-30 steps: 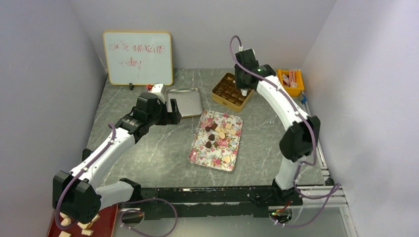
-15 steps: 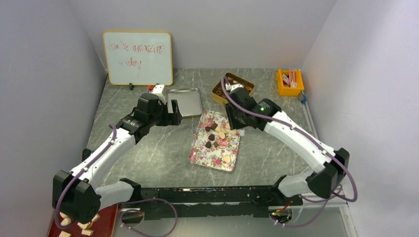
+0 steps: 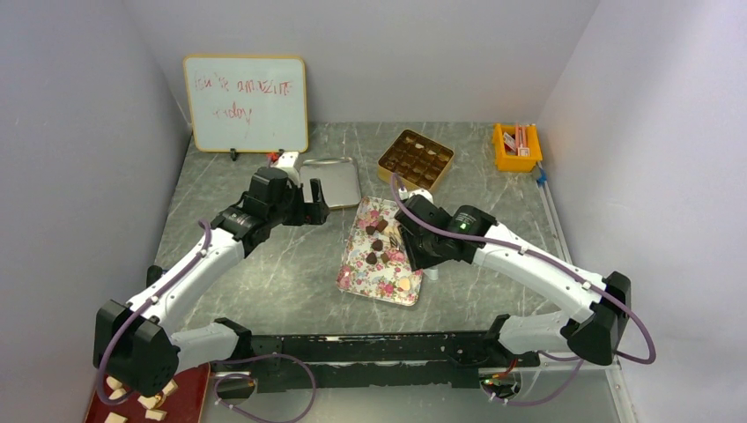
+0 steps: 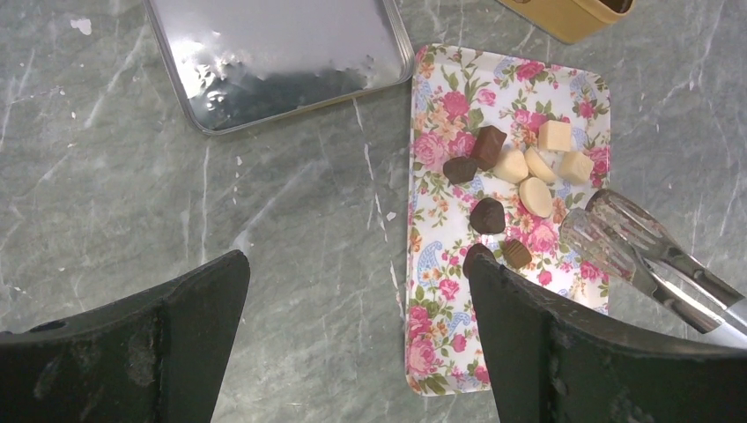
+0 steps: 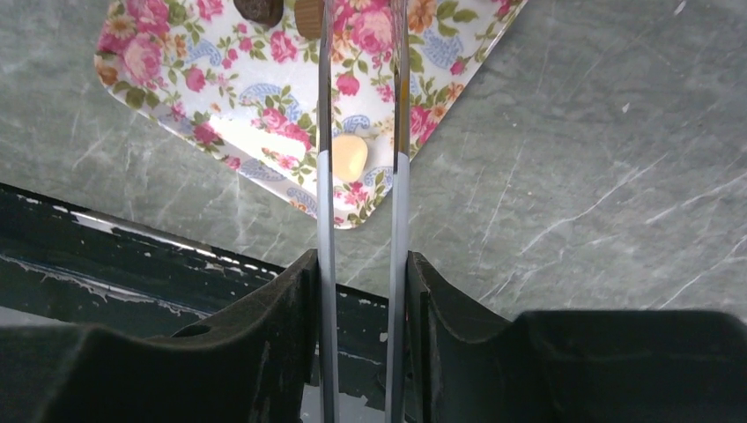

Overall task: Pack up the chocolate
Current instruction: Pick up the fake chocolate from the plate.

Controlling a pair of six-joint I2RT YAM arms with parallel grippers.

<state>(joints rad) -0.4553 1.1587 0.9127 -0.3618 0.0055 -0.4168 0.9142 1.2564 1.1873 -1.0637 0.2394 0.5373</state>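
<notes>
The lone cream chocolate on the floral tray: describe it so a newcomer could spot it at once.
Start at the floral tray in the middle of the grey table. Most chocolates cluster in its far half; go instead to the near end, toward the arm bases. There one pale cream chocolate lies by itself near the right corner, apart from the dark and tan pieces.

Eleven chocolates [image 4: 487, 215] are counted on one flowered tray [image 4: 429, 264]: four dark, six cream, one tan. One metal lid [image 4: 273, 53] is seen at upper left.
</notes>
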